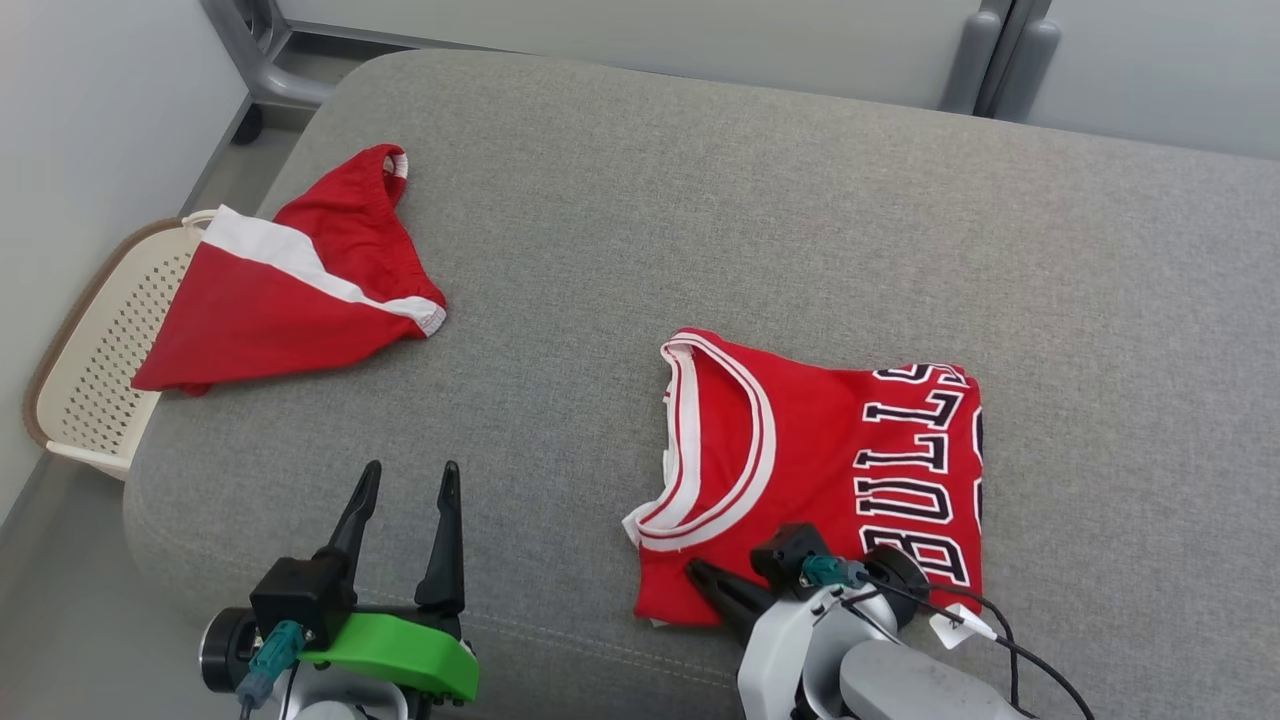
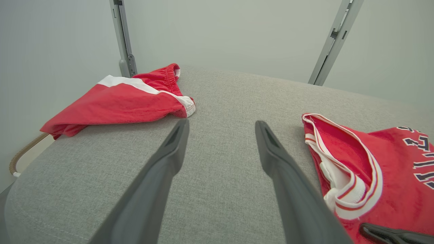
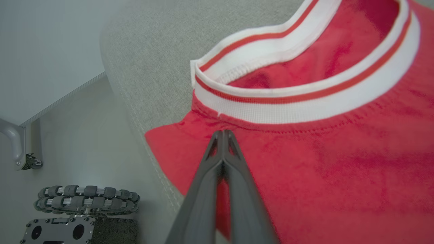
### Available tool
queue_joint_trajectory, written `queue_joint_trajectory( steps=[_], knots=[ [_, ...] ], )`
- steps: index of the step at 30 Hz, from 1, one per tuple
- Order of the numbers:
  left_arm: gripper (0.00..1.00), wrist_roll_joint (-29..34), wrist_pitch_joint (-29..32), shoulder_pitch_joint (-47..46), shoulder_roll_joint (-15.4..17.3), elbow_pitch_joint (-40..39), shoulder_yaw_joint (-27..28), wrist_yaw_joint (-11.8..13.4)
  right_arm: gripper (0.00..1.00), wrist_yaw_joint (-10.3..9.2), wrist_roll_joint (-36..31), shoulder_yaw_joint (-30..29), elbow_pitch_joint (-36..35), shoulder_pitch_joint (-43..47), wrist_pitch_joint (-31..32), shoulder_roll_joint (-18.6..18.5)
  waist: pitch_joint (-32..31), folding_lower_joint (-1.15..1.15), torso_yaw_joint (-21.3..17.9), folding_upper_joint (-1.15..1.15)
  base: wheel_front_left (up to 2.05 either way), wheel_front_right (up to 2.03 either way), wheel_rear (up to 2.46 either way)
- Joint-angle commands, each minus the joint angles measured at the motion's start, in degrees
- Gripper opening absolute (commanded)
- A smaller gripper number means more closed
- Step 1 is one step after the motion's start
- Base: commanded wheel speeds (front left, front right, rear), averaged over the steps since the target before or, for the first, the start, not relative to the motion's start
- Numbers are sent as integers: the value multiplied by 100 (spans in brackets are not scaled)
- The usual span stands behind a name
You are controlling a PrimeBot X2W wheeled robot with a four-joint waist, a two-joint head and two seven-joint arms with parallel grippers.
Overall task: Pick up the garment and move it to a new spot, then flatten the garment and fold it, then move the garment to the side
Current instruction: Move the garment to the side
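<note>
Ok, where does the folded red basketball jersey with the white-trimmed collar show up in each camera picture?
Head view: the folded red jersey lies lower centre-right on the grey fabric cushion.
Left wrist view: the jersey sits at the right edge, lower half.
Right wrist view: the jersey covers the centre and right.
Shared landmark: its white collar band with a red stripe, in all three.

count: garments 2, both red: 1 jersey [image 1: 820, 450] with dark lettering, 1 pair of shorts [image 1: 280, 310] with a white stripe; grey cushion [image 1: 700, 200] x1; perforated cream basket [image 1: 100, 340] x1; grippers 2: left gripper [image 1: 410, 478], right gripper [image 1: 695, 568], 2 dark fingers each; roller wheel [image 3: 86, 200] x1
</note>
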Motion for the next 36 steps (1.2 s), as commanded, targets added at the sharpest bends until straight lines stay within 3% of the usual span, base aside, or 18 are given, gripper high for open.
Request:
queue_joint_trajectory(
  steps=[1, 8, 14, 15, 16, 27, 36],
  knots=[
    [100, -30, 8, -75, 10, 18, 5, 23, 0, -6, 82, 69, 83, -21, -22, 0, -6, 0, 6, 0, 0, 0, 0],
    [100, -5, 9, -29, 10, 9, 45, 18, 0, -6, 416, 238, 48, -79, -23, -21, -16, 0, -60, 0, 0, 0, 0],
    [100, 10, 9, -47, 10, -16, 34, 9, 3, -6, 425, -240, -513, -94, -23, -278, 7, 0, -156, 0, 0, 0, 0],
    [100, 17, 9, -45, 10, -22, 43, 8, 64, -6, 371, -414, -634, -72, -23, -343, 11, 0, -171, 0, 0, 0, 0],
    [100, 22, 9, -41, 9, -28, 46, 8, 100, -6, 334, -581, -746, -14, -23, -399, 13, 0, -187, 0, 0, 0, 0],
    [100, 138, 9, 44, 10, -117, 102, -18, 100, -6, -388, -2066, -1453, 534, -23, -893, -28, 0, -383, 0, 0, 0, 0],
    [100, 407, 9, 102, 12, -212, 226, -3, 100, -6, -398, -2706, -1183, 707, 94, -1081, -64, 0, -545, 0, 0, 0, 0]
  ],
)
